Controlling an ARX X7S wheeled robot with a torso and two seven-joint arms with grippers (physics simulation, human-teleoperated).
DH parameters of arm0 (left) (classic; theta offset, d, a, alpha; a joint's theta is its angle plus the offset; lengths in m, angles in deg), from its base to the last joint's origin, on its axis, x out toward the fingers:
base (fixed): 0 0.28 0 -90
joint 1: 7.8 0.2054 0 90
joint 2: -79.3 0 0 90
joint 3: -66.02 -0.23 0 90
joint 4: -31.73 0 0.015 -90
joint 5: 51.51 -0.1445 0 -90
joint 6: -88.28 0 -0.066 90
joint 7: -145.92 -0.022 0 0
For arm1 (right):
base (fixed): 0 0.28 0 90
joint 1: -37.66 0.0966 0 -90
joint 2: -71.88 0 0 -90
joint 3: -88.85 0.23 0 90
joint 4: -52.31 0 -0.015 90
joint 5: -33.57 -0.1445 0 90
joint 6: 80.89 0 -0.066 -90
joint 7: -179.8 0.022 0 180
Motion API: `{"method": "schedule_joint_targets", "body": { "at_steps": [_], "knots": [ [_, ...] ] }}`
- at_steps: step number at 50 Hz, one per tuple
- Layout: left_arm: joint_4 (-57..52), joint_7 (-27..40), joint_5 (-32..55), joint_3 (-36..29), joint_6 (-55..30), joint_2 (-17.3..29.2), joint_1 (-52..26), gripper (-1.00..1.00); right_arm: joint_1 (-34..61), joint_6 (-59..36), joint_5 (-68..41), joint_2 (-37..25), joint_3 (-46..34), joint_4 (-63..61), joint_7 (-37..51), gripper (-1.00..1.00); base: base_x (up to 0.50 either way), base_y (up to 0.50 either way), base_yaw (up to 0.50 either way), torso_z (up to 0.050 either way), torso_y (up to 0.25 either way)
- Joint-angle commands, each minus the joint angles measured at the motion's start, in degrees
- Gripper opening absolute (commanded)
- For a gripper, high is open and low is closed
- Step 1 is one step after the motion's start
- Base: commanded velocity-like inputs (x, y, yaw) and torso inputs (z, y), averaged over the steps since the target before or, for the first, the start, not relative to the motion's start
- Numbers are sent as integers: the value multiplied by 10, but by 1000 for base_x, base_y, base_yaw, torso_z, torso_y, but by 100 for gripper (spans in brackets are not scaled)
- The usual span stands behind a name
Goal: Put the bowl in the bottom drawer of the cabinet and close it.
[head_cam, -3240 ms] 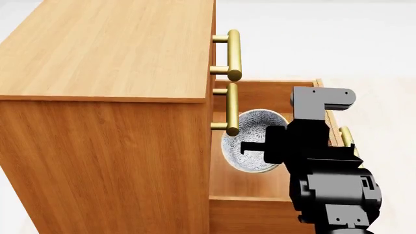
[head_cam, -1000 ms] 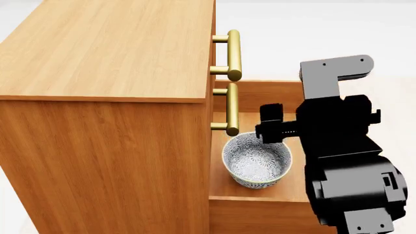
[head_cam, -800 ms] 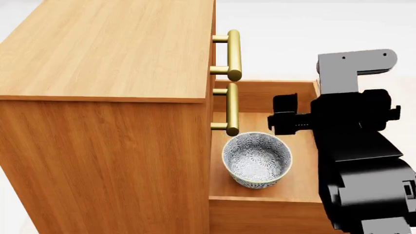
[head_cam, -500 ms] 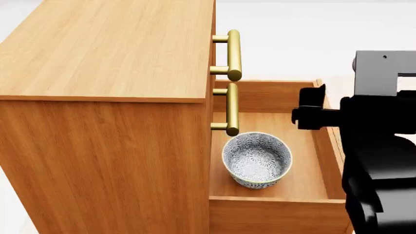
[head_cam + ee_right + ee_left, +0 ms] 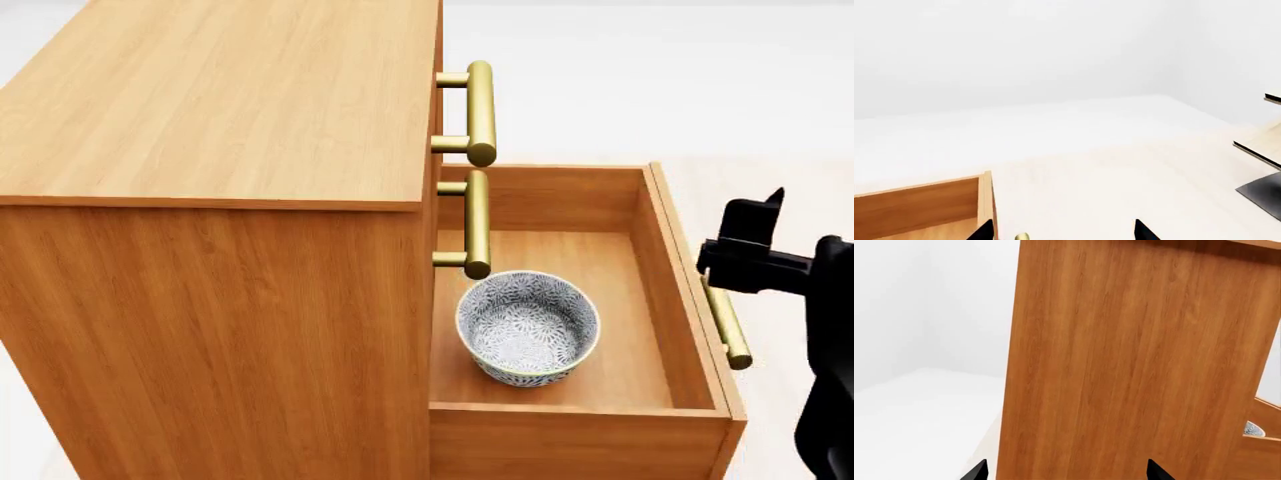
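Bowl [image 5: 529,327] placing looks done; closing remains. The cabinet [image 5: 227,250] stands to the left of the right gripper [image 5: 758,255], its bottom drawer [image 5: 667,260] pulled open, with the bowl upright inside. The gripper holds nothing and sits just beside the drawer's handle [image 5: 726,322], fingertips spread. Next, I judge, a push on the drawer front.

Room, as you see it:
- 2 plain white walls [image 5: 954,300] meet in a soft vertical corner in the left wrist view; their surface is bare and evenly lit.
- The floor [image 5: 1121,165] is white farther off and pale cream nearer. Light is diffuse.
- 1 tall orange-brown wood-grain cabinet [image 5: 214,300] stands on it.
- The slanted edges of a pale wooden rack [image 5: 1257,150] show at the right wrist view's margin, with a dark grey slab [image 5: 1262,192] just beside them.
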Motion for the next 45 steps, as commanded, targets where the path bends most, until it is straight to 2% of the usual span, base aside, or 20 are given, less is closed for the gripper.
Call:
{"method": "schedule_joint_targets", "body": {
  "at_steps": [1,20,45],
  "knots": [
    [3,-1,-2,-1,4,-1,-2,100,-49,1,-20,-11,56,-44,15,100,0,0,0,0,0],
    [8,1,-2,-2,1,-2,-5,100,-127,18,-41,-13,120,-75,19,100,0,0,0,0,0],
    [-7,7,-2,-2,-3,4,2,100,-195,52,-36,-7,139,-70,11,100,0,0,0,0,0]
  ]
}}
